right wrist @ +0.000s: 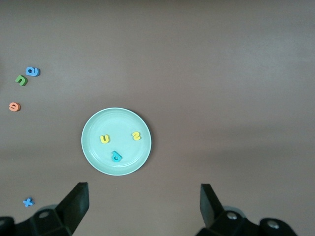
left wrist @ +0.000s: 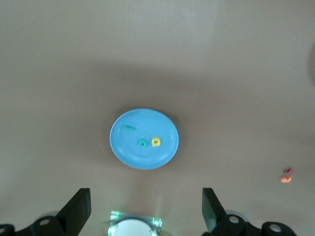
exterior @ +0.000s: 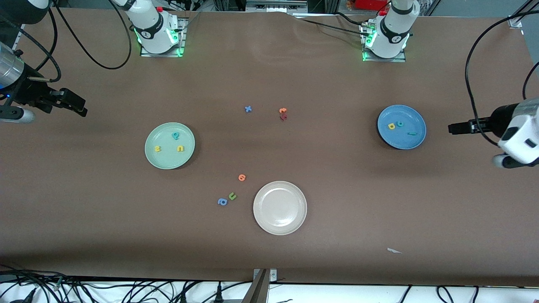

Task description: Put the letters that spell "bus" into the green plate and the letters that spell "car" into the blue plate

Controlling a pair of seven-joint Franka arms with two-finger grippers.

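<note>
The green plate [exterior: 166, 162] holds a teal "b" [exterior: 175, 135], a yellow "s" [exterior: 158, 148] and a yellow "u" [exterior: 180, 148]. In the blue plate [exterior: 400, 141] lie a yellow "a" [exterior: 392, 126], a teal "c" [exterior: 400, 123] and a thin teal "r" [exterior: 412, 134]. My right gripper [exterior: 80, 105] hangs open and empty over the bare table at the right arm's end, off to the side of the green plate [right wrist: 98, 152]. Over the left arm's end, my left gripper [exterior: 454, 127] is likewise open and empty, apart from the blue plate [left wrist: 147, 157].
A cream-white plate [exterior: 280, 229] sits nearest the front camera, mid-table. Beside it lie an orange letter [exterior: 241, 177], a green "u" [exterior: 232, 196] and a blue "a" [exterior: 222, 202]. Farther back are a blue "x" [exterior: 248, 109] and orange-red letters [exterior: 283, 113].
</note>
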